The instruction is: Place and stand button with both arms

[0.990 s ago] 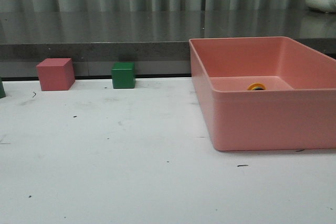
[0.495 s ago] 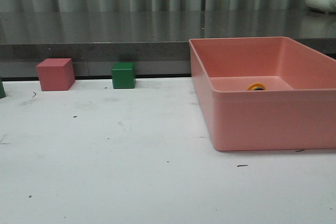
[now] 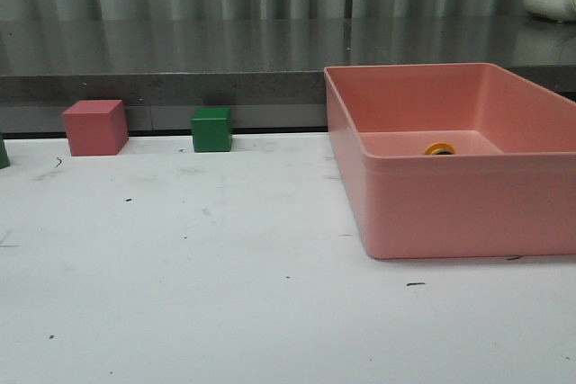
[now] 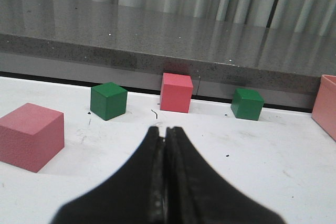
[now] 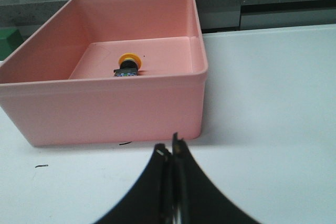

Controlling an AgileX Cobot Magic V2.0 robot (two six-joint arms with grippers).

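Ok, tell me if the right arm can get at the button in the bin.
Probably yes: the button lies alone in the open-topped pink bin, but the near wall blocks a straight approach, so the shut right tool must come from above.

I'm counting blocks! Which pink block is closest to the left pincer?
The big-looking pink block beside the shut left pincer, off to its side. The other pink block sits far back by the grey ledge, between two green blocks.
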